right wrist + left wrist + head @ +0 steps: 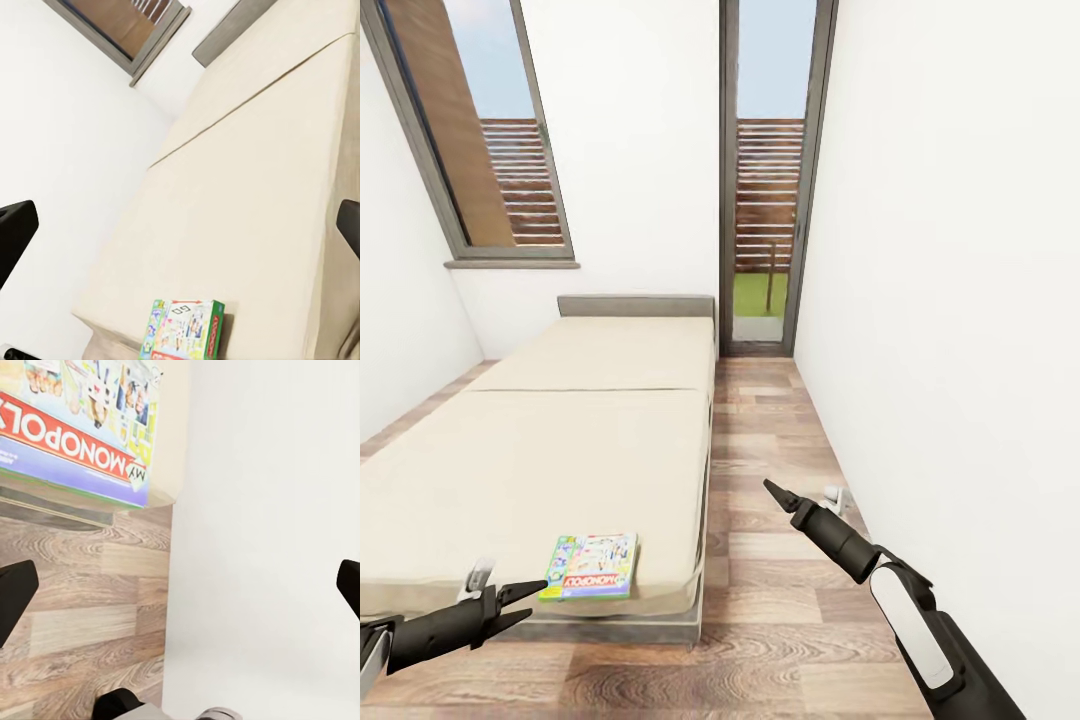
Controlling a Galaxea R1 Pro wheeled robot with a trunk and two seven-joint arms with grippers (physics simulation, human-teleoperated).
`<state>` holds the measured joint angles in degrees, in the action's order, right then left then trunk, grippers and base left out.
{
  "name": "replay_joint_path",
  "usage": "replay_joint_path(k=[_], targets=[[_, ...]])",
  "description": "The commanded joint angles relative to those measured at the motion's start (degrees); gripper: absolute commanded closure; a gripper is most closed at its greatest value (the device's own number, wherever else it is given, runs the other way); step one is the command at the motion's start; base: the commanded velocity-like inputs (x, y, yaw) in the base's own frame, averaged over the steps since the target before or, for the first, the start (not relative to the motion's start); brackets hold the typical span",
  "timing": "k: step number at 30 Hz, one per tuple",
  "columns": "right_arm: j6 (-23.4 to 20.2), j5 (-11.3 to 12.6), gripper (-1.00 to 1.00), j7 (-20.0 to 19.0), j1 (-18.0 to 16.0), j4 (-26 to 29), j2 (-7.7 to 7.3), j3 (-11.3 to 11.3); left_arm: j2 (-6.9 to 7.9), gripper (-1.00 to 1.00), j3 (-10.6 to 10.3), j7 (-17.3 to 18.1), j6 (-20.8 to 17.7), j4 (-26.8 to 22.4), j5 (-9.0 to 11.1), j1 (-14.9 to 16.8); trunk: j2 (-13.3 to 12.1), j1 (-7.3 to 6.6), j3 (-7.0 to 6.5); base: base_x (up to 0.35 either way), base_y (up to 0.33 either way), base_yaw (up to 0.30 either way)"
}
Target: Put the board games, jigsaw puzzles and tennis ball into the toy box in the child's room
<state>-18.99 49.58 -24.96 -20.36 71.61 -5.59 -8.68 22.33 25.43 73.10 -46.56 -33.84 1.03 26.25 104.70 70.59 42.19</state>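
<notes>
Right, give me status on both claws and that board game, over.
Left claw open, empty, just short of the bed's near corner. Right claw empty over the floor, open by its wrist view. Monopoly board game flat on bed, near edge. Nothing between claws and box.

a home bedroom; a bed (pixel 560 440), wood floor (pixel 780 600), window (pixel 490 130), glass door (pixel 765 170)

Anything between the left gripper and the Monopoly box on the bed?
Nothing: in the head view the left gripper sits just beside the Monopoly box, with bare mattress edge between them.
</notes>
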Motion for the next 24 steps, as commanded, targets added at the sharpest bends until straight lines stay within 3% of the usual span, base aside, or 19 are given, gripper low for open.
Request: replay_joint_path(k=[1,9,16,24], targets=[[-0.33,0.58,-1.0,0.02,-0.03,0.02,-0.02,-0.04,0.02,-1.0,0.06,0.12,-0.59,0.0,0.11,0.03,0.44,0.22,0.24,0.0,0.0,0.0],[-0.32,0.58,-1.0,0.08,-0.03,0.02,0.03,-0.04,0.41,-1.0,0.18,0.27,-0.39,0.0,0.13,0.03,3.65,1.98,1.67,0.0,0.0,0.0],[-0.28,0.54,-1.0,0.15,-0.03,0.02,0.05,-0.1,1.59,-1.0,2.41,0.28,-0.37,0.0,0.11,0.03,6.46,3.51,2.93,0.0,0.0,0.0],[-0.25,0.52,-1.0,0.17,-0.03,0.01,0.05,-0.11,2.24,-1.0,3.09,0.29,-0.37,0.0,0.19,0.03,9.67,5.27,4.37,0.0,0.0,0.0]])
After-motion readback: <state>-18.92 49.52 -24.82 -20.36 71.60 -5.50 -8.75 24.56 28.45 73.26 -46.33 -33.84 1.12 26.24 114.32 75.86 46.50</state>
